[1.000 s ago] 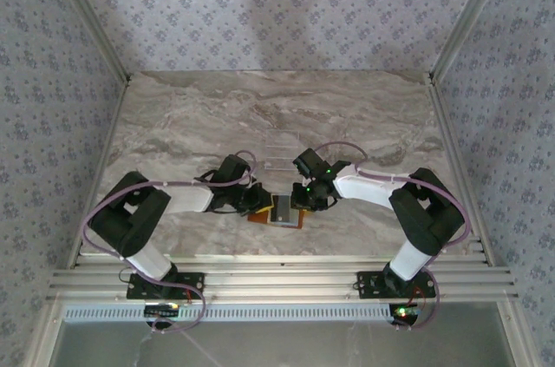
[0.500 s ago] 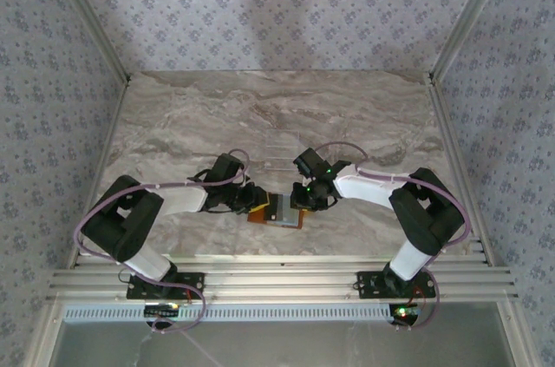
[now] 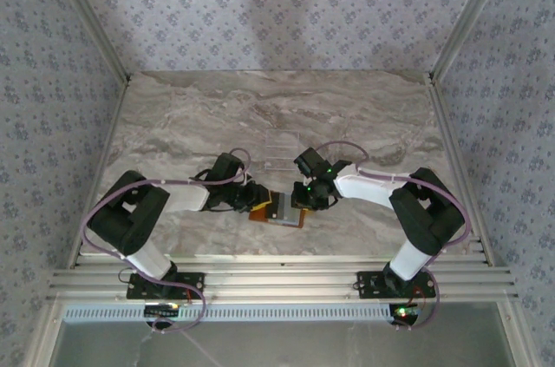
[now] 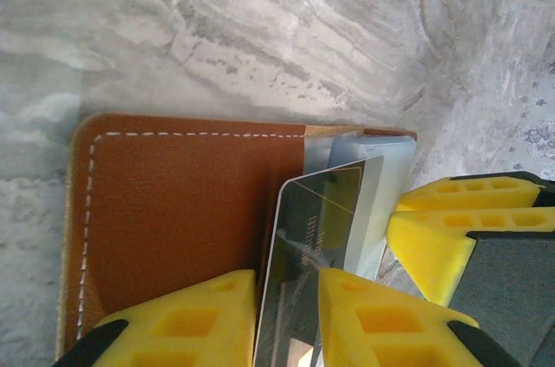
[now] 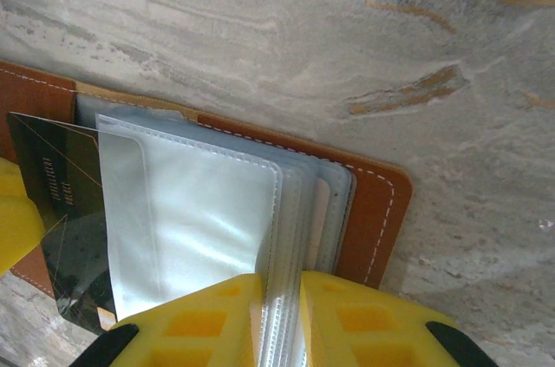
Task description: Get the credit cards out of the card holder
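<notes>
Pinching the clear sleeves, the right gripper steadies the card holder so the left gripper, straddling the dark credit card, can pull; whether it actually grips is unclear.

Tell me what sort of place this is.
Probably a staged robot test booth, not a home: a marble-look table boxed in by floral wallpapered panels, with aluminium rails carrying the left arm and right arm.
</notes>
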Tool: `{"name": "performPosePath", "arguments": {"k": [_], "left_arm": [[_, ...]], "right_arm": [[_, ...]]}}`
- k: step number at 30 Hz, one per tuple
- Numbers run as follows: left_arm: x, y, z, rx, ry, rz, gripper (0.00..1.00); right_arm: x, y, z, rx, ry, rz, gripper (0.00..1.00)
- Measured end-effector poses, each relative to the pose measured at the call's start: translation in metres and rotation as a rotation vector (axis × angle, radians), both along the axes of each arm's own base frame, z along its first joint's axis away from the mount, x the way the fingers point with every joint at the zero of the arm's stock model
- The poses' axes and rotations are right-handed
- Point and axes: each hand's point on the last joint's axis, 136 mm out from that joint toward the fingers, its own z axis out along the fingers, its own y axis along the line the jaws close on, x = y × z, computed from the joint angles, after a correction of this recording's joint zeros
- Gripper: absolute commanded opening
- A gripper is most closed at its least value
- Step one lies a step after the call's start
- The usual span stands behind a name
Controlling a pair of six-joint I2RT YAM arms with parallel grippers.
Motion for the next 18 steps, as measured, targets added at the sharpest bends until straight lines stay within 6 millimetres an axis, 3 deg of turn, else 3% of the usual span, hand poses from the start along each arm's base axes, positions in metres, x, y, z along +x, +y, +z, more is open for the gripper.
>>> {"name": "performPosePath", "arguments": {"k": [12, 18], "left_arm": [[-0.003, -0.004, -0.001, -0.006, -0.003, -0.016, 0.11], [-0.001, -0.001, 0.014, -0.007, -0.053, -0.021, 0.09]], "right_arm": [[0.001, -0.001, 0.0, -0.004, -0.006, -0.003, 0.21], [0.002, -0.002, 0.001, -0.006, -0.01, -0.005, 0.21]]}}
